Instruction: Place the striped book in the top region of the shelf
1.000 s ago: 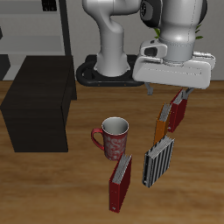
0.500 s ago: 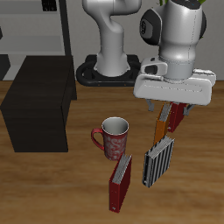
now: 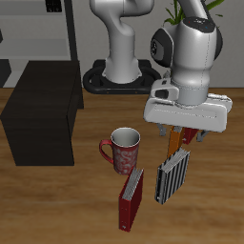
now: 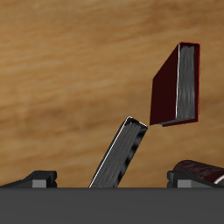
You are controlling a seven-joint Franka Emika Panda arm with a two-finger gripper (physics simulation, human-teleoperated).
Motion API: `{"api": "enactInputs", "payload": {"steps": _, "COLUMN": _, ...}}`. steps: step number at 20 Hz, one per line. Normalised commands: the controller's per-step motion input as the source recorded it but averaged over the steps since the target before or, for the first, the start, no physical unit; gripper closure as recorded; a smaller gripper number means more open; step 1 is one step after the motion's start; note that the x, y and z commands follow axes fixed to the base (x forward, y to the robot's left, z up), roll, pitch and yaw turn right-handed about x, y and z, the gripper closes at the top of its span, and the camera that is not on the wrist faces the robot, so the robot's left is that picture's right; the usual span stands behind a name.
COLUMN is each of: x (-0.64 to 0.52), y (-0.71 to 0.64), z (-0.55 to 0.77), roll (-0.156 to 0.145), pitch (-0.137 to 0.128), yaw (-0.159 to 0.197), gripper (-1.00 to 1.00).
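In the exterior view, the striped book [image 3: 172, 177] stands on the wooden counter [image 3: 57, 205] in the lower right of the frame, untouched. Just left of it stands a dark red book [image 3: 132, 199], behind it an orange book [image 3: 174, 139], and a red mug [image 3: 124, 151] sits near the centre. The gripper [image 3: 182, 136] hangs above and behind the striped book, and its fingers [image 3: 172, 134] look spread, though they are too small to judge with certainty. The shelf [image 3: 43, 111], a dark box, sits at middle left, well apart from the books.

In the wrist view, the striped book [image 4: 121, 154] leans in the lower centre, between the two fingers [image 4: 37, 178], which stand apart and grip nothing. A dark red book [image 4: 178, 85] appears at upper right.

By my judgement the task has barely begun: grasping, lifting, carrying and placing on the shelf's top all remain.
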Motion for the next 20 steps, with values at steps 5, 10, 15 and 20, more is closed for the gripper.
{"api": "enactInputs", "payload": {"steps": 5, "x": 0.06, "y": 0.00, "z": -0.27, "roll": 0.004, "pitch": 0.023, "yaw": -0.022, "gripper": -1.00}}
{"api": "enactInputs", "payload": {"steps": 10, "x": 0.03, "y": -0.03, "z": -0.25, "roll": -0.005, "pitch": 0.020, "yaw": -0.006, "gripper": -1.00}}
{"api": "enactInputs", "payload": {"steps": 15, "x": 0.04, "y": -0.05, "z": -0.24, "roll": -0.011, "pitch": 0.037, "yaw": -0.027, "gripper": -1.00}}
{"api": "enactInputs", "payload": {"steps": 20, "x": 0.00, "y": 0.00, "z": -0.17, "roll": 0.001, "pitch": 0.015, "yaw": -0.003, "gripper": -1.00}}
